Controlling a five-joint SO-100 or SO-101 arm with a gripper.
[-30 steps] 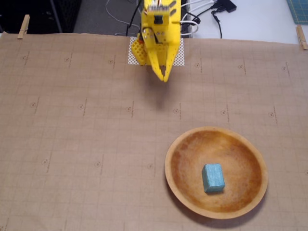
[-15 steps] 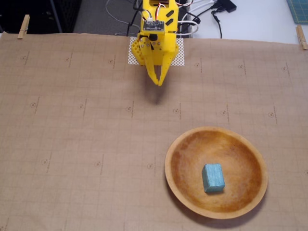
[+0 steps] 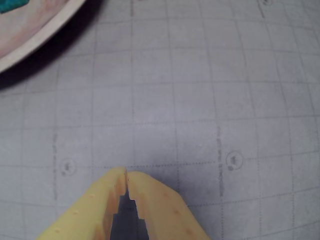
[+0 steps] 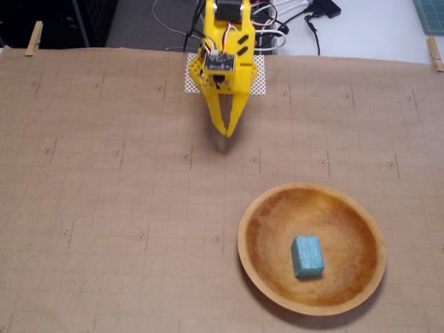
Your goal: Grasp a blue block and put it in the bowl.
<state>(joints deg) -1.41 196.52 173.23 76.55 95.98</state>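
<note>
While the blue block (image 4: 307,256) is seen resting inside the bowl (image 4: 258,208), the empty yellow gripper (image 4: 226,132) is held clenched, well apart at eleven o'clock.

A hobby robotics workbench: gridded paper (image 4: 104,194) clipped down by clothespins (image 4: 33,38), tangled wires (image 4: 291,21) behind.

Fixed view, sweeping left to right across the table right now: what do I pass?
Left clothespin → yellow gripper, shut → blue block lying in the wooden bowl → right clothespin.
</note>
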